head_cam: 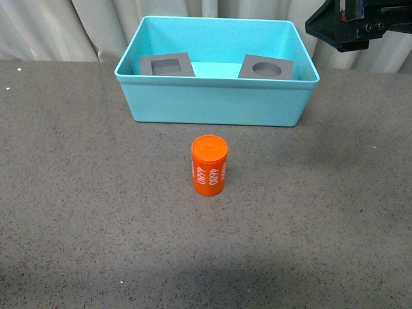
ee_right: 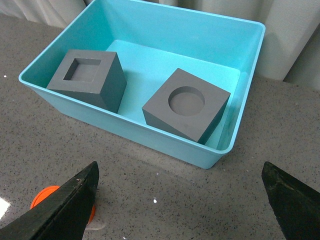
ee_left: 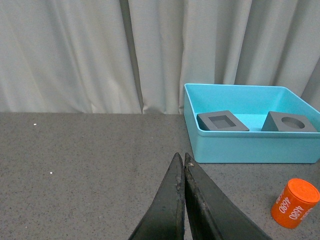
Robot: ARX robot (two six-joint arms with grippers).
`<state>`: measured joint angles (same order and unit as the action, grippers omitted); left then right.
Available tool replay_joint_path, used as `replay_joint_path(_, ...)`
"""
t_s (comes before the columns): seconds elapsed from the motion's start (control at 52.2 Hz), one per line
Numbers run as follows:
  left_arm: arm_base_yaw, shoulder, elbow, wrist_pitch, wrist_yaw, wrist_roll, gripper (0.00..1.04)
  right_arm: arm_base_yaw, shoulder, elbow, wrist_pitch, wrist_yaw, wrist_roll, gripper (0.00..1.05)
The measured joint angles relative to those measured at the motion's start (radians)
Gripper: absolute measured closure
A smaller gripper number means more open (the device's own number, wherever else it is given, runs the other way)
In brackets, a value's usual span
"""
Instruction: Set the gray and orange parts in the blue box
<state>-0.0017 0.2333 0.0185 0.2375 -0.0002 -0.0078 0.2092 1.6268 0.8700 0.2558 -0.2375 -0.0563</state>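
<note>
You have the orange cylinder [head_cam: 209,165] standing on end on the gray table [head_cam: 77,193], its long axis vertical and its flat top facing up; the white "4680" lettering runs along that axis, so it reads sideways. It sits out in front of the blue box [head_cam: 215,103], about level with the middle of the box's near wall and clearly apart from it.

Both gray parts lie inside the box with their recesses facing up; the cube with the square recess [head_cam: 167,65] is on the left side, and the cube with the round recess [head_cam: 266,67] is on the right, turned at an angle to the walls.

Your left gripper [ee_left: 181,157] is closed, fingers pressed together with nothing between them, high over the table left of the box; your right gripper [ee_right: 180,167] is spread wide and empty, looking down on the box; the right arm [head_cam: 360,22] shows above the box's far right corner.
</note>
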Motion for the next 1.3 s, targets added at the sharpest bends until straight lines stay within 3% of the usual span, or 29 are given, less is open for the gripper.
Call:
replay_joint_path(0.192, 0.0, -0.057, 0.0, -0.058, 0.0, 0.0, 1.01, 0.0, 0.0, 0.0, 0.0, 0.0, 0.0, 0.1)
replay_joint_path(0.287, 0.0, -0.197, 0.0, -0.225, 0.0, 0.0, 1.01, 0.0, 0.0, 0.0, 0.0, 0.0, 0.0, 0.1)
replay_joint_path(0.421, 0.0, -0.228, 0.0, -0.235, 0.0, 0.0, 1.01, 0.0, 0.0, 0.0, 0.0, 0.0, 0.0, 0.1)
replay_joint_path(0.785, 0.0, -0.229, 0.0, -0.235, 0.0, 0.0, 0.33, 0.0, 0.0, 0.0, 0.002, 0.005, -0.003, 0.1)
replay_joint_path(0.805, 0.0, -0.229, 0.0, -0.235, 0.0, 0.0, 0.32, 0.003, 0.0, -0.004, 0.014, 0.021, -0.009, 0.1)
replay_joint_path(0.862, 0.0, -0.229, 0.0, -0.235, 0.0, 0.0, 0.19, 0.026, 0.018, -0.049, 0.212, 0.195, -0.07, 0.1)
replay_joint_path(0.9, 0.0, -0.229, 0.0, -0.236, 0.0, 0.0, 0.12, 0.033, 0.034, -0.043, 0.256, 0.221, -0.089, 0.1)
replay_joint_path(0.939, 0.0, -0.229, 0.0, -0.236, 0.0, 0.003, 0.05, 0.04, 0.05, -0.016, 0.222, 0.197, -0.098, 0.1)
replay_joint_path(1.149, 0.0, -0.229, 0.0, -0.236, 0.0, 0.003, 0.07, 0.114, 0.17, 0.214, -0.24, -0.047, -0.164, 0.1)
replay_joint_path(1.303, 0.0, -0.229, 0.0, -0.237, 0.0, 0.003, 0.07, 0.159, 0.226, 0.305, -0.454, -0.104, -0.276, 0.1)
